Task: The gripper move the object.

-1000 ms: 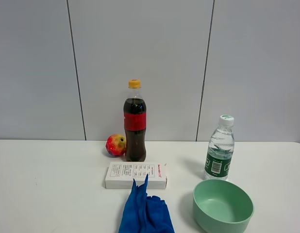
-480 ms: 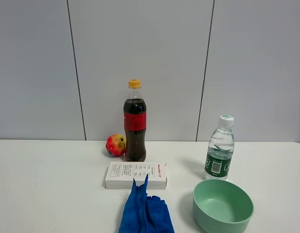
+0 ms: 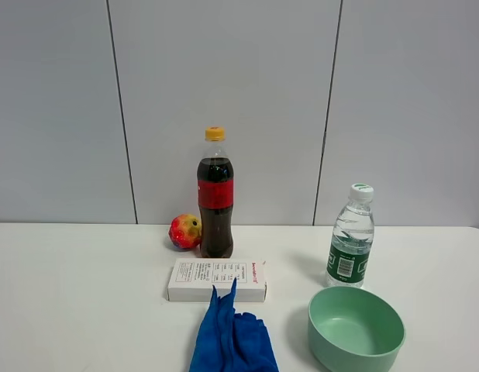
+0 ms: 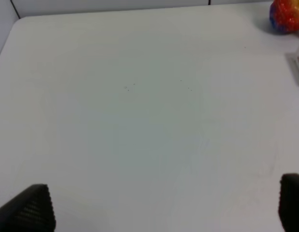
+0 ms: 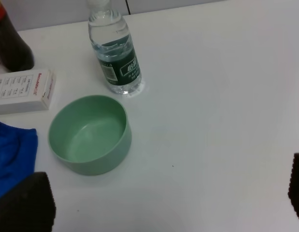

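Grey wall panels rise behind a white table (image 3: 77,294), and the cola bottle (image 3: 215,194) stands upright at the far middle of it, close to the wall, yellow-orange cap on, red label around its upper body. No gripper touches it. Just to its left, touching or nearly so, sits a red and yellow apple (image 3: 185,231). Nearer than the bottle lies a flat white box (image 3: 217,280) with printed text on its top. A blue cloth (image 3: 232,337) lies nearer still, its pointed tips reaching up against the box's near edge. To the right of the cloth stands a pale green bowl (image 3: 356,328), and beyond the bowl, well to the right of the cola bottle, a small water bottle (image 3: 351,235) with a green label stands upright.

Neither arm shows in the high view. The left gripper (image 4: 164,208) hangs over bare table with its dark fingertips (image 4: 31,208) spread wide apart. The right gripper (image 5: 164,203) likewise has its fingertips (image 5: 23,203) far apart and holds nothing; it seems to hover near the bowl's side, though only the tips are visible.
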Controlling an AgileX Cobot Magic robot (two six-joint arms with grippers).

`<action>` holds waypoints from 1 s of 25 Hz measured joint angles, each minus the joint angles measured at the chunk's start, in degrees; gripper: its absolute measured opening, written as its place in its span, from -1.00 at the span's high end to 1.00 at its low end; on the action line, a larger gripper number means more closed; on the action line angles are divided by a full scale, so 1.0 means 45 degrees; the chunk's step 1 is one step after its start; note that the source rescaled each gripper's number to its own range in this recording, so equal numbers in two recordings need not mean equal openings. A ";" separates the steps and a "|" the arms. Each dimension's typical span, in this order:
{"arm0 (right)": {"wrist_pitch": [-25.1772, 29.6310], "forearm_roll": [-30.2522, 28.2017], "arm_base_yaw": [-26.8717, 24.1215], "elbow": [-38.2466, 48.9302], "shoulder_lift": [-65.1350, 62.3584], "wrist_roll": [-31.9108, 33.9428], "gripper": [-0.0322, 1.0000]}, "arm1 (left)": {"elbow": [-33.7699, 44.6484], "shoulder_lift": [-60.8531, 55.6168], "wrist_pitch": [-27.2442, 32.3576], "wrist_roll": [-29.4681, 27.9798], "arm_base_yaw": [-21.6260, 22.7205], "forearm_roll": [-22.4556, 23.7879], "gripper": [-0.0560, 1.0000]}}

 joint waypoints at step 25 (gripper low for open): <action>0.0000 0.0000 0.0000 0.0000 0.0000 0.0000 -1.00 | 0.0000 0.0000 0.0000 0.0605 0.0000 0.0016 -0.69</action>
